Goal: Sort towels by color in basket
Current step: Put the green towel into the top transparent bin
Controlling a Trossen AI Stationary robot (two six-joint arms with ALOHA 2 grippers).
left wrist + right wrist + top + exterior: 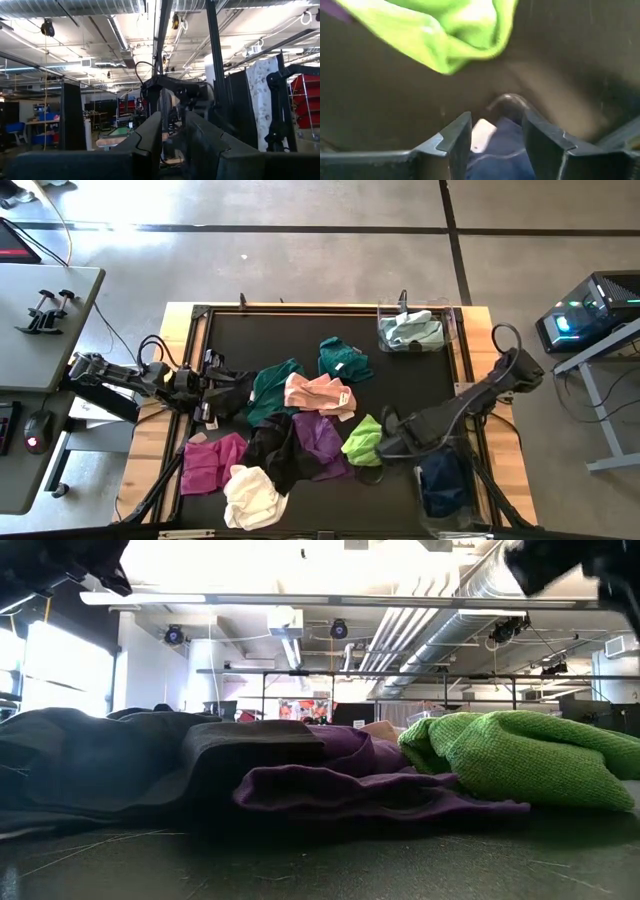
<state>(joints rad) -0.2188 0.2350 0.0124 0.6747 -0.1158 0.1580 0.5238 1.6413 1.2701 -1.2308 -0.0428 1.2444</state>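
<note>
Towels lie in a loose heap on the black table: teal (340, 358), dark green (272, 388), peach-pink (320, 393), purple (320, 440), lime green (363, 440), black (270, 455), magenta (212, 462) and cream (253, 497). A pale blue towel (410, 330) lies in a clear basket at the far right. A navy towel (440, 483) lies in a clear basket at the near right. My right gripper (385, 430) is open beside the lime green towel (455, 30). My left gripper (212, 385) hovers at the heap's left edge, its fingers a little apart (174, 130). My right gripper has navy cloth with a white tag (492, 145) showing between its open fingers. I cannot tell whether the fingers touch it.
The far-right basket's rim (452, 315) and the near-right basket's wall (470, 500) stand on the table's right side. Wooden borders (175, 360) frame the black mat. In the low view the purple towel (340, 780) and the lime green towel (520, 765) lie close to the near edge.
</note>
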